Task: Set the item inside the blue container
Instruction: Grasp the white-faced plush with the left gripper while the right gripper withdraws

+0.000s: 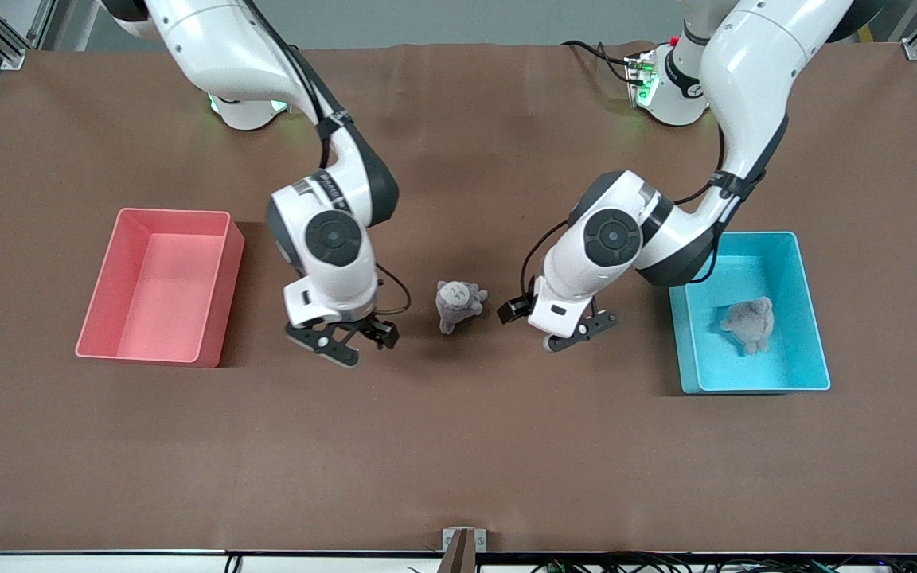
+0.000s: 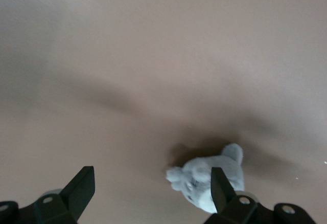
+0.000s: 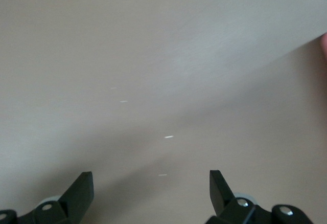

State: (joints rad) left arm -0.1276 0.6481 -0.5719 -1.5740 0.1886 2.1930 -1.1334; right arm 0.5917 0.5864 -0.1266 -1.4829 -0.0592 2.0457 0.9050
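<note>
The blue container (image 1: pixel 785 358) stands toward the left arm's end of the table, and a grey plush toy (image 1: pixel 747 322) lies inside it. A second grey plush (image 1: pixel 458 304) rests on the brown table between the two grippers. My left gripper (image 1: pixel 578 334) hangs open well above the table, between that plush and the blue container. In the left wrist view the plush (image 2: pixel 204 178) lies partly hidden behind one of the fingers (image 2: pixel 220 188), on the table below the left gripper (image 2: pixel 152 191). My right gripper (image 1: pixel 343 344) is open and empty, beside the plush toward the pink bin. The right wrist view shows the right gripper (image 3: pixel 152 191) over bare table.
A pink bin (image 1: pixel 164 294) of the same shape stands empty toward the right arm's end of the table; its edge (image 3: pixel 324 45) shows in the right wrist view. Brown table cover (image 1: pixel 458 446) stretches toward the front camera.
</note>
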